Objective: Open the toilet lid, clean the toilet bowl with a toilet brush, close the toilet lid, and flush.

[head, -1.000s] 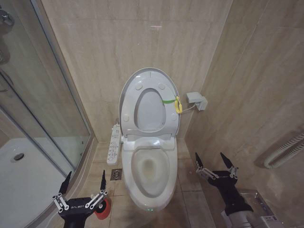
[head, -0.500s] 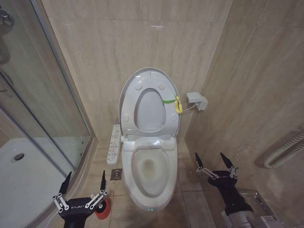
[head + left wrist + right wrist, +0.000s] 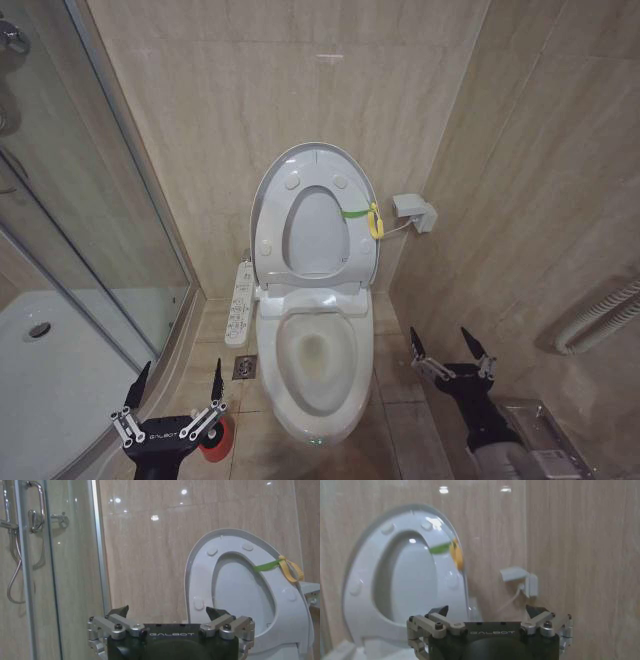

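Observation:
The toilet lid [image 3: 318, 160] stands upright against the back wall with the ring seat raised against it. A yellow-green loop tag [image 3: 373, 220] hangs from its right edge. Below, the toilet bowl [image 3: 318, 392] lies uncovered. My left gripper [image 3: 181, 366] hangs open low at the left of the bowl, just above a red cup holder [image 3: 216, 441]; the toilet brush is hidden. My right gripper [image 3: 440, 333] is open low at the bowl's right. The left wrist view shows the left gripper [image 3: 167, 609] facing the lid [image 3: 235, 536]. The right wrist view shows the right gripper [image 3: 487, 608] before the lid [image 3: 415, 515].
A glass shower door [image 3: 90, 200] and white shower tray [image 3: 50, 370] take up the left. The button panel [image 3: 240, 300] and a floor drain [image 3: 245, 367] lie left of the bowl. A wall box [image 3: 413, 210] and corrugated hose [image 3: 600, 320] are on the right wall.
My right gripper has drawn slightly back and down toward the robot. The left gripper, lid and bowl have not moved.

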You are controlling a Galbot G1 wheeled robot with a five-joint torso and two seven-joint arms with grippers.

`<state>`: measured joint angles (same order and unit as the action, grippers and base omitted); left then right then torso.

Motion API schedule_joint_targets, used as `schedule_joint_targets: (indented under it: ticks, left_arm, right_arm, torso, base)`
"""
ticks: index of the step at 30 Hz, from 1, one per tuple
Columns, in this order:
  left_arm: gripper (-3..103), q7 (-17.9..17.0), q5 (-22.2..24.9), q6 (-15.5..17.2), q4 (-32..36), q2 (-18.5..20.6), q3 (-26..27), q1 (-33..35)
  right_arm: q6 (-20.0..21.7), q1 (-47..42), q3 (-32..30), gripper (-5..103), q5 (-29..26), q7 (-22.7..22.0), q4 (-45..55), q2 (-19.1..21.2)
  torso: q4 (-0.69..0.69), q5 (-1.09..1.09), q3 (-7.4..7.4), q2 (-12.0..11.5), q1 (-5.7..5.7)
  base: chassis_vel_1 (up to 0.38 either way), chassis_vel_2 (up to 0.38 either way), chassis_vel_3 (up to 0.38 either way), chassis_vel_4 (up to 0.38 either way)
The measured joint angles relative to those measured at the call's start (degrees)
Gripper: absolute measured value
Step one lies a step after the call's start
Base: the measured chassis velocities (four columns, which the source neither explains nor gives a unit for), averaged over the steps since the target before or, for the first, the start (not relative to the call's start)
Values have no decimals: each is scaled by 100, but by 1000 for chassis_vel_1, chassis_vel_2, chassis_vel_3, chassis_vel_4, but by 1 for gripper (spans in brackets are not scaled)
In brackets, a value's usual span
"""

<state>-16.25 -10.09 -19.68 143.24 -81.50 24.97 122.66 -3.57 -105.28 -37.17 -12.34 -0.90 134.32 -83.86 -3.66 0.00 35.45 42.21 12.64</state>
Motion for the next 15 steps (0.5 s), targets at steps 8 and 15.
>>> schedule_joint_targets:
  ticks: [8, 15]
  left_arm:
    - [100, 3, 3, 0, 0, 0, 1, 0]
    - [100, 5, 4, 0, -1, 0, 1, 0]
  right_arm:
    - [-377, 454, 21, 100, 204, -47, -1058, -62]
    - [-737, 882, 38, 100, 397, -94, -2074, -127]
  torso:
    - [0, 1, 0, 0, 0]
    - [0, 1, 0, 0, 0]
  base:
    - [0, 0, 0, 0]
    - [0, 0, 0, 0]
